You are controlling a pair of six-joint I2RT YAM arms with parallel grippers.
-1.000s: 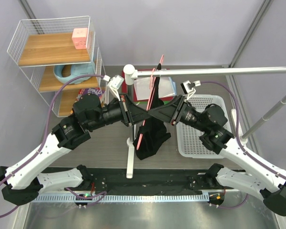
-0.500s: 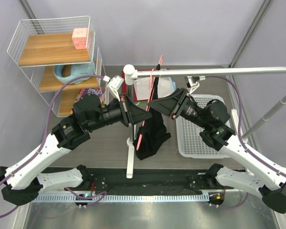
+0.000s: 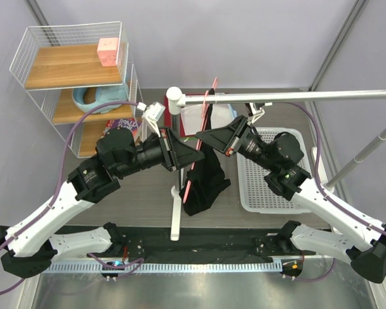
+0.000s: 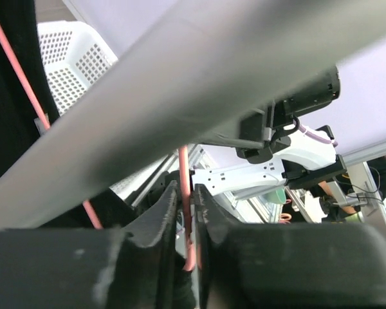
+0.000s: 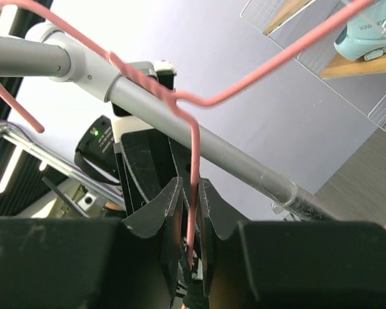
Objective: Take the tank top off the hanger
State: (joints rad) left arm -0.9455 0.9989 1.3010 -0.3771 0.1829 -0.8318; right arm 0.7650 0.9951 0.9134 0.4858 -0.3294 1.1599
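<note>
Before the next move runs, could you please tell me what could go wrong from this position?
1. Both the left gripper and right gripper bracket the thin pink wire hanger close together; opposing pulls could bend it, or the two could collide.
2. Its hook only rests over the grey metal rail; a tug might unhook it.
3. The small black fabric tank top hangs ungripped and could slide off unchecked.

Lilac walls point(image 3: 244, 38), grey tabletop point(image 3: 148, 187), wire shelf point(image 3: 26, 58)
</note>
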